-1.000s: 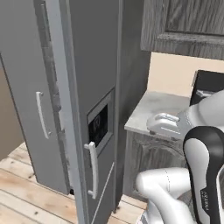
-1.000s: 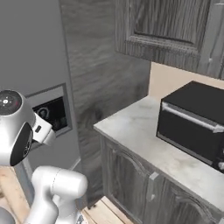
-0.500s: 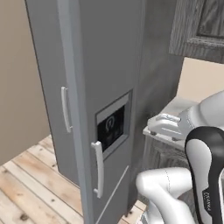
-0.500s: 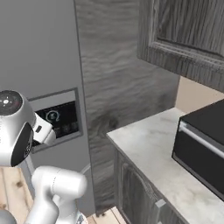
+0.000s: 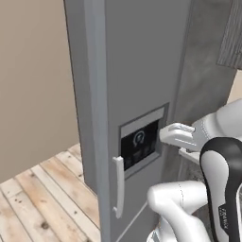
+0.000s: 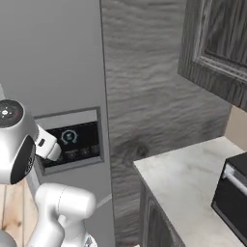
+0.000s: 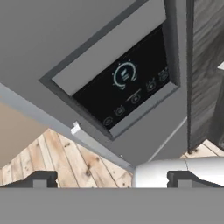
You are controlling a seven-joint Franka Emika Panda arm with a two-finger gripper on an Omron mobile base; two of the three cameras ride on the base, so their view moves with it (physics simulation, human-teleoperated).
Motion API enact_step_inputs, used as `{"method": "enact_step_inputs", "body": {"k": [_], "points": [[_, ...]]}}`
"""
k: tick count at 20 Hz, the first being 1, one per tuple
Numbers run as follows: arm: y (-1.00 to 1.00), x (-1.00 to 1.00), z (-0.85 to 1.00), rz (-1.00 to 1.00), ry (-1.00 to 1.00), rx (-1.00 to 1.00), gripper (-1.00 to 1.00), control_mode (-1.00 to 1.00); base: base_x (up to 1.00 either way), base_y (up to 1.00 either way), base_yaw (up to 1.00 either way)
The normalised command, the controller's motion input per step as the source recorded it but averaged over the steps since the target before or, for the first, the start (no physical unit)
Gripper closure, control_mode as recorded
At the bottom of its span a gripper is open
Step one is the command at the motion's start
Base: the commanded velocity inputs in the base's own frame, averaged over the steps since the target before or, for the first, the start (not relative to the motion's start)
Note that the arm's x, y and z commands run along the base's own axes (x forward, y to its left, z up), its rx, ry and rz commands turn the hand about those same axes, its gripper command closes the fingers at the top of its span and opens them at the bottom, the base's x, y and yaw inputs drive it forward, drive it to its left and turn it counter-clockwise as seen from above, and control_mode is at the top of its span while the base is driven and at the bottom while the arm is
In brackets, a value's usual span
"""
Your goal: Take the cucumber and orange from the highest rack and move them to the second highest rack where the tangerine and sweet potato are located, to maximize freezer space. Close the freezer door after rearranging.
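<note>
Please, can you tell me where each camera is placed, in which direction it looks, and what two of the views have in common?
Left base view: behind the arm's left, facing the freezer front and its pale handle; white arm at lower right.
Right base view: behind the arm's right, facing freezer, wood panel, counter; arm at lower left.
Hand view: on the hand, looking along the open tool at the freezer front.
Shared: all show the dark control panel.

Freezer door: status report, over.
Gripper open, holding nothing. Freezer door open, control panel ahead. Handle untouched.
</note>
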Motion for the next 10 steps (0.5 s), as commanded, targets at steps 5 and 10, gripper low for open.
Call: {"method": "enact_step_inputs", "body": {"k": [5,10], "points": [[0.0,0.0,0.0,0.0,0.0,0.0,-1.0,1.0,0.55,-0.11,0.35],[0.0,0.0,0.0,0.0,0.0,0.0,-1.0,1.0,0.61,0.01,0.14]]}}
